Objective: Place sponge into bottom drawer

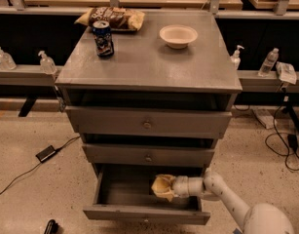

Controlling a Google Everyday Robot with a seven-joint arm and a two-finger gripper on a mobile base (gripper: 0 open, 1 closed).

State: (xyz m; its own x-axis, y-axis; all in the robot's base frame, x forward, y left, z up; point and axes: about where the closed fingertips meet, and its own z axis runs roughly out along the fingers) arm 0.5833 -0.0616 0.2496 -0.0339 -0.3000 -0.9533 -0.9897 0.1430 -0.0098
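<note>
Down low, the grey cabinet (149,72) fills the middle of the view, its upper two drawers closed and the bottom drawer (139,213) pulled out toward the camera. The drawer's right side is partly covered by the robot's white arm (227,199), which reaches in from the lower right and is cut off by the bottom edge of the view. The gripper (169,187) sits inside the bottom drawer, toward its right side, and is letting go of the sponge (160,186). The sponge is bunched at the gripper's tip and hides the ends of the gripper. Whether the sponge touches the drawer floor cannot be told. On the cabinet top, a snack bag (115,17) lies at the back edge near the left corner; its print is too blurred to read. A cream bowl (178,35) stands near the back edge, right of centre. A dark blue can (103,38) stands upright just in front of the bag, with pale lettering that cannot be made out. Small clear bottles (46,62) stand on the ledges to either side of the cabinet.
</note>
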